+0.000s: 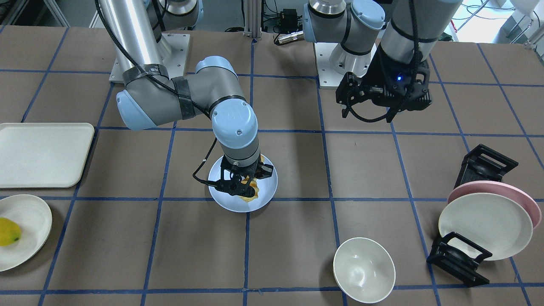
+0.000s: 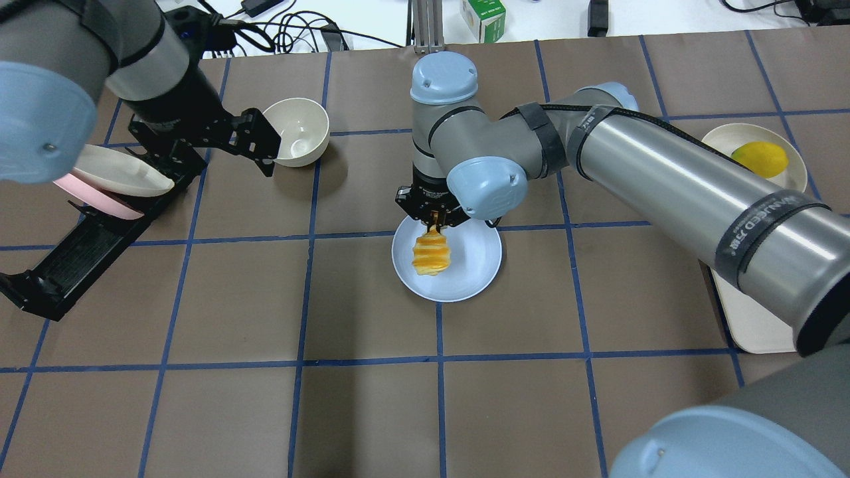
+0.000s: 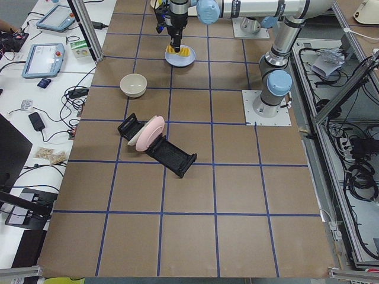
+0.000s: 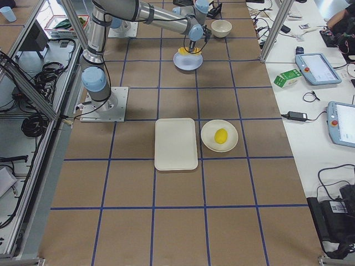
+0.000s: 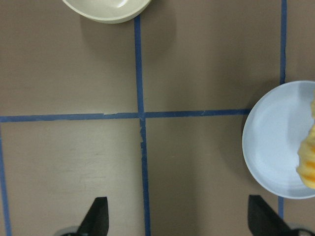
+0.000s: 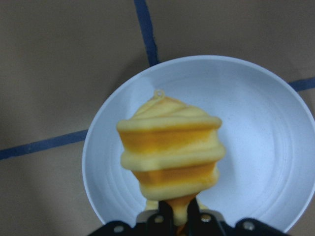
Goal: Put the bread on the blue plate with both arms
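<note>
Bread (image 2: 430, 255): ridged yellow-orange slices, cream edges, centre of the overhead view, over the blue plate (image 2: 475, 265).
Right gripper (image 2: 433, 224): pinched tight on the bread's upper end.
Left gripper (image 5: 179, 222): fingers wide apart, empty.

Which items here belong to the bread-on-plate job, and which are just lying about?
Job: bread, blue plate, right gripper shut on bread, left gripper open.
Lying about: bowl, tray, lemon on white plate, rack holding pink plate, cream plate.
</note>
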Robot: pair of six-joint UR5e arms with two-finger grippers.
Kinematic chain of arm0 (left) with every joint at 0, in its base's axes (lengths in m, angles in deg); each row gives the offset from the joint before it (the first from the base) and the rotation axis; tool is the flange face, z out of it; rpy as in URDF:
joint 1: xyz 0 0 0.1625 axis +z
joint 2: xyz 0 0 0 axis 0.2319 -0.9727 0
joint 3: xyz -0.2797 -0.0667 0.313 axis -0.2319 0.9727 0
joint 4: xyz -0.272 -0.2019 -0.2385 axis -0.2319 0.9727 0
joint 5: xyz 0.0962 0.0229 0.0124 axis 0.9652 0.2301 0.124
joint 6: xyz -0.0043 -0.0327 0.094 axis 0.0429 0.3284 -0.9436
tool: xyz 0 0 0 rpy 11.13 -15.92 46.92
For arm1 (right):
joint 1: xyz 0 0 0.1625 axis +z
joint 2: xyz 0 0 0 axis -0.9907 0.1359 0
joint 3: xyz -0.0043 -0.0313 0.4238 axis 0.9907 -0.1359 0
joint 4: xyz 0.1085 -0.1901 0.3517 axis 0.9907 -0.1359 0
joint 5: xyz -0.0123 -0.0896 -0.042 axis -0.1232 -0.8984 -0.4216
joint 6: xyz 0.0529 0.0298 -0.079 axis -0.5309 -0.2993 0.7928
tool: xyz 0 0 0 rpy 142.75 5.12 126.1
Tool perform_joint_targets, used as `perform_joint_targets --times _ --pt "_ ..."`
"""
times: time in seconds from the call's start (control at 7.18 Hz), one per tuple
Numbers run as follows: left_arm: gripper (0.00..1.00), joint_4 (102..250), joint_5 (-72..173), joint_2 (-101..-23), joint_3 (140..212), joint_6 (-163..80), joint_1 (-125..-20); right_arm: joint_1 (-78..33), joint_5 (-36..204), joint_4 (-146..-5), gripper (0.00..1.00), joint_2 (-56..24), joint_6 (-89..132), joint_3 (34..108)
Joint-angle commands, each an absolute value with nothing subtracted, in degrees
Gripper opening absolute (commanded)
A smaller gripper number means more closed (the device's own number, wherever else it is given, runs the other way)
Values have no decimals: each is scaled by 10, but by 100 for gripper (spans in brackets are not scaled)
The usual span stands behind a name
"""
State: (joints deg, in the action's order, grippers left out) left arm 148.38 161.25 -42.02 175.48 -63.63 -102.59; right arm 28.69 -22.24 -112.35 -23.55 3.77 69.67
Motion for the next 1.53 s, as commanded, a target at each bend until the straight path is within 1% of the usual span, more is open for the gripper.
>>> perform_joint_targets --times 0.0,0.14,0.28,0.42,0.56,0.7,0.84,1.11,1.39 --pt "100 1489 1615 -431 1742 -646 -1025 286 -221 -1132 0 -234 38 727" --pt "100 1463 1616 -433 1742 -647 -1025 286 -221 -1155 2 -238 37 734" --pt "100 1466 1621 -428 1743 -656 -1022 286 -221 -1159 29 -238 38 740" --pt "100 1467 1615 -423 1742 -647 -1021 286 -221 -1161 59 -238 38 741" --pt "100 1467 1615 -422 1740 -647 -1015 286 -222 -1160 78 -238 38 741" --pt "100 1468 1614 -420 1740 -637 -1009 286 -222 -1160 91 -237 37 741" --pt "100 1474 1614 -419 1738 -631 -1008 286 -222 -1160 99 -236 36 739" --pt "100 1476 1588 -420 1737 -606 -1007 282 -230 -1157 100 -229 35 731" --pt "100 1475 1591 -420 1740 -606 -1008 249 -231 -1144 100 -181 47 725"
